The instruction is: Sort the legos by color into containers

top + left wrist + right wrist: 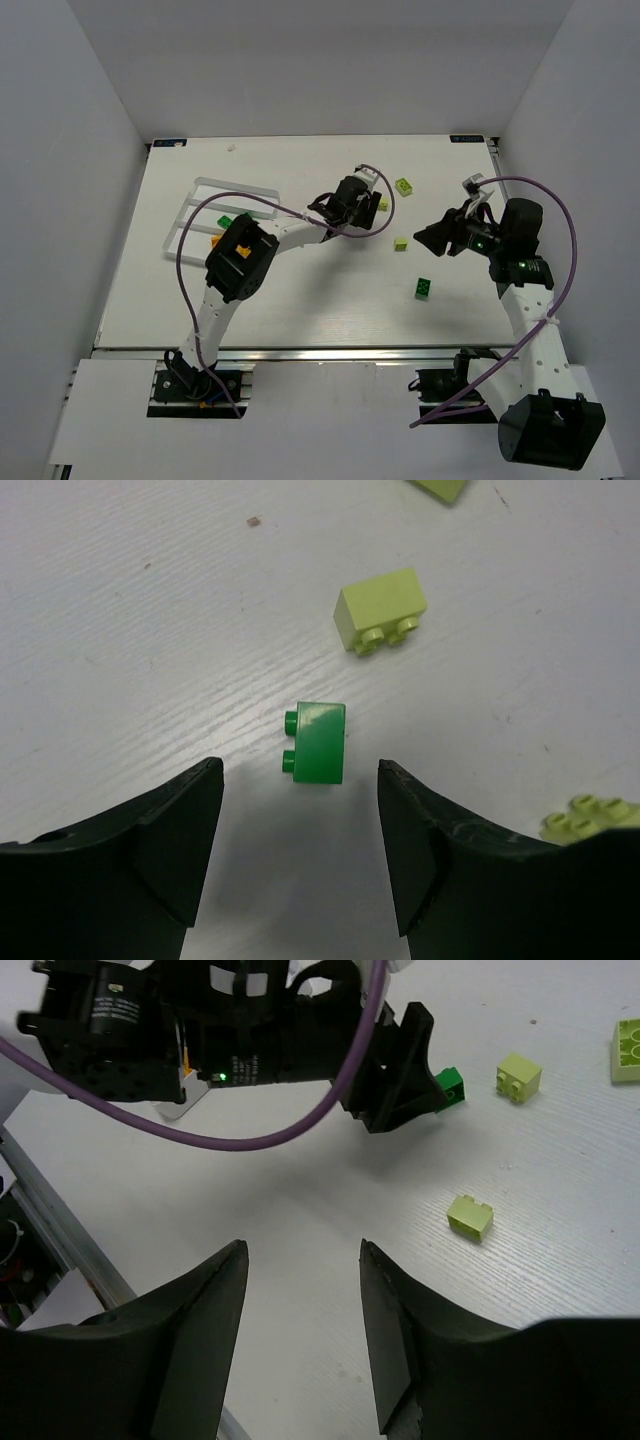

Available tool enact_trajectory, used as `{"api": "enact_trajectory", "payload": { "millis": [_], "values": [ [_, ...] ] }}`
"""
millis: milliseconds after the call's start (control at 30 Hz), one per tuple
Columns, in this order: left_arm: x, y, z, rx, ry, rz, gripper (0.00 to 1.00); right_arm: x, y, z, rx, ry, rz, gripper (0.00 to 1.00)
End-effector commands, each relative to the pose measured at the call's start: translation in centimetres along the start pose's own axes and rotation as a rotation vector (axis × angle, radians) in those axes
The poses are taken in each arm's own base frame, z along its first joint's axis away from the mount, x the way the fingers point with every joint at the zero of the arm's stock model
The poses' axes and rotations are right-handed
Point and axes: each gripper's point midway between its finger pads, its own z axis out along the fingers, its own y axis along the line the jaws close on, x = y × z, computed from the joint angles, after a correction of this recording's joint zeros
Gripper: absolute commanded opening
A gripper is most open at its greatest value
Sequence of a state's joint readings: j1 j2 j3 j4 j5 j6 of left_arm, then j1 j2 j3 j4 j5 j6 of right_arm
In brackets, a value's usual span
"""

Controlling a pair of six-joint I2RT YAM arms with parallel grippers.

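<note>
A dark green lego [320, 742] lies on its side on the white table, just ahead of my left gripper [300, 770], which is open and empty. Pale lime legos lie beyond it [380, 610] and at the lower right [590, 815]. My right gripper [302, 1250] hangs open over bare table with nothing between its fingers. A lime lego [470, 1217] sits ahead of it to the right. In the top view another dark green lego [423, 288] lies near the right arm. The clear tray [190, 205] at the left holds a green brick [224, 221] and an orange one [215, 240].
The left arm [250, 1040] with its purple cable crosses the top of the right wrist view. Two more lime bricks [404, 186] [401, 243] lie between the two grippers. Grey walls enclose the table on three sides.
</note>
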State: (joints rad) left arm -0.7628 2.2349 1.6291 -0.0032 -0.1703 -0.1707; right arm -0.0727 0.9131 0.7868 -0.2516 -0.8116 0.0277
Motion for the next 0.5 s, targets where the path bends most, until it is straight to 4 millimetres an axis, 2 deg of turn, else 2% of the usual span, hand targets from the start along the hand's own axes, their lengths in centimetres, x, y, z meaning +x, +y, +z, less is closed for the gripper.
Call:
{"api": "enact_trajectory", "payload": {
  "millis": [0, 33, 100, 133, 167, 233, 333, 367, 400, 433, 467],
  "values": [
    [-3.2, 0.6, 0.3, -0.073, -0.091, -0.005, 0.73, -0.7, 0.9, -0.1, -0.04, -0.034, -0.024, 0.54],
    [-2.8, 0.1, 0.6, -0.066, -0.092, -0.006, 0.73, -0.7, 1.0, -0.1, -0.046, -0.033, -0.022, 0.55],
    [-3.1, -0.2, 0.9, -0.059, -0.111, -0.022, 0.71, -0.7, 1.1, -0.1, -0.051, -0.036, -0.017, 0.55],
    [-2.4, -0.2, 1.5, -0.061, -0.098, -0.021, 0.7, -0.7, 1.2, -0.1, -0.056, -0.035, -0.017, 0.55],
    [-2.8, -0.3, 1.8, -0.062, -0.101, -0.021, 0.7, -0.6, 1.2, 0.0, -0.059, -0.035, -0.015, 0.55],
    [-1.9, -0.1, 2.8, -0.081, -0.076, -0.018, 0.67, -0.6, 1.3, 0.0, -0.062, -0.035, -0.014, 0.55],
    [-1.8, 0.0, 3.2, -0.087, -0.077, -0.014, 0.61, -0.7, 1.5, -0.1, -0.066, -0.039, -0.019, 0.55],
    [-2.2, 0.0, 3.1, -0.085, -0.091, -0.018, 0.56, -0.7, 1.5, -0.1, -0.068, -0.038, -0.016, 0.55],
    [-2.1, -0.1, 3.0, -0.081, -0.091, -0.022, 0.48, -0.7, 1.5, -0.1, -0.07, -0.039, -0.02, 0.55],
    [-2.1, -0.2, 3.0, -0.076, -0.093, -0.023, 0.33, -0.7, 1.6, -0.1, -0.074, -0.039, -0.019, 0.55],
    [-2.4, -0.3, 2.9, -0.069, -0.098, -0.027, 0.27, -0.6, 1.7, -0.1, -0.075, -0.037, -0.018, 0.55]
  ]
}}
